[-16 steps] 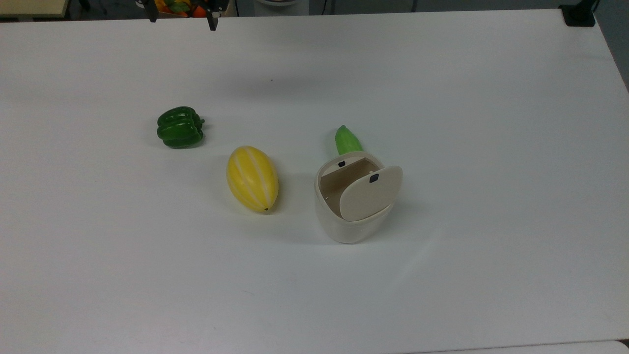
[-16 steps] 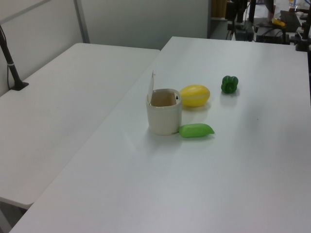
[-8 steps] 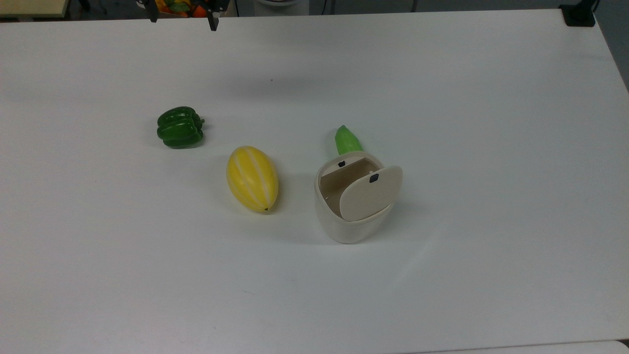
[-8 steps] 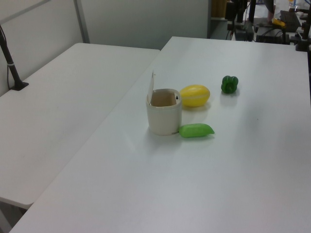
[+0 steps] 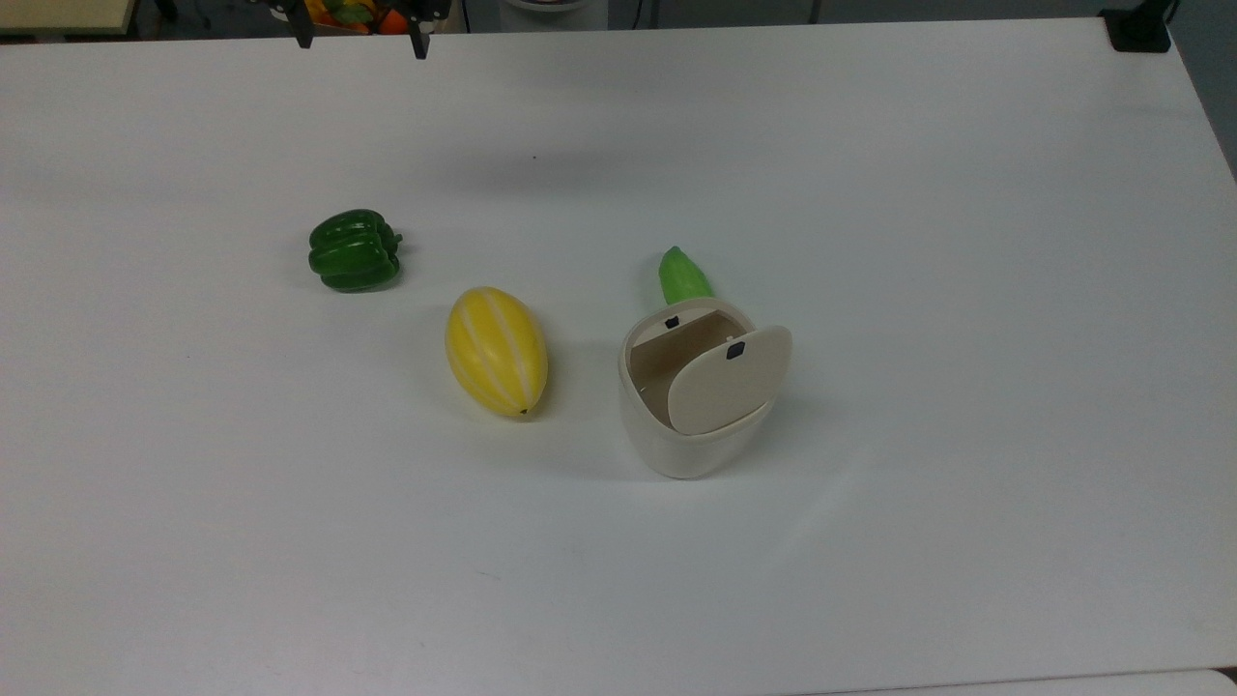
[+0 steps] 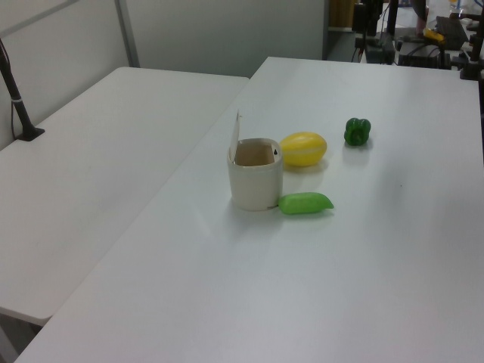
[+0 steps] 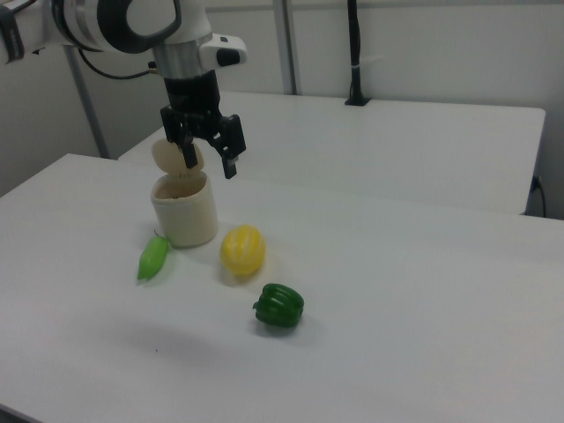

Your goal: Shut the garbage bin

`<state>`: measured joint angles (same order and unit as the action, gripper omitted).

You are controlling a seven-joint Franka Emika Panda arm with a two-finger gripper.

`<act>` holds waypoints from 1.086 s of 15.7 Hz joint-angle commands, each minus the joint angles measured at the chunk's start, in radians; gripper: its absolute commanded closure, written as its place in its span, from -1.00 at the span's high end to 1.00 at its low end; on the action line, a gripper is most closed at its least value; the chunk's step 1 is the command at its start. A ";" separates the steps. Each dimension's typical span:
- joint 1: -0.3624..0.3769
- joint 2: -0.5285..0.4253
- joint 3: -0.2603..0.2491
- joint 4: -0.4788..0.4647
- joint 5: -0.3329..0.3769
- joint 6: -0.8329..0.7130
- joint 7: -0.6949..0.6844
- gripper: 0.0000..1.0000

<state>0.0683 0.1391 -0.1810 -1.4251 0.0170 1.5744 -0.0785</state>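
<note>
The garbage bin (image 5: 688, 443) is a small cream-white tub standing right of the table's middle in the top view. Its flat beige lid (image 5: 727, 382) stands raised, leaving the inside visible. A small black square marks the lid. The left view has the bin (image 6: 255, 184) with its lid (image 6: 238, 127) seen edge-on and upright. My gripper (image 5: 359, 41) is open at the top view's upper edge, far from the bin and holding nothing. In the right view the gripper (image 7: 210, 159) hangs in the air with its black fingers (image 7: 231, 166) spread, and the bin (image 7: 186, 217) lies behind it.
A yellow melon (image 5: 496, 350) lies just to the top view's left of the bin, and a green pepper (image 5: 354, 250) lies farther left. A light green vegetable (image 5: 684, 275) rests against the bin's far side. A second white table (image 6: 98, 166) adjoins in the left view.
</note>
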 commanded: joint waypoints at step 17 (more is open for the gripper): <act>0.142 0.031 0.014 0.000 0.078 0.082 -0.371 -1.00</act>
<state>0.1880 0.1568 -0.1563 -1.4264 0.0577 1.6094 -0.3067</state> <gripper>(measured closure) 0.991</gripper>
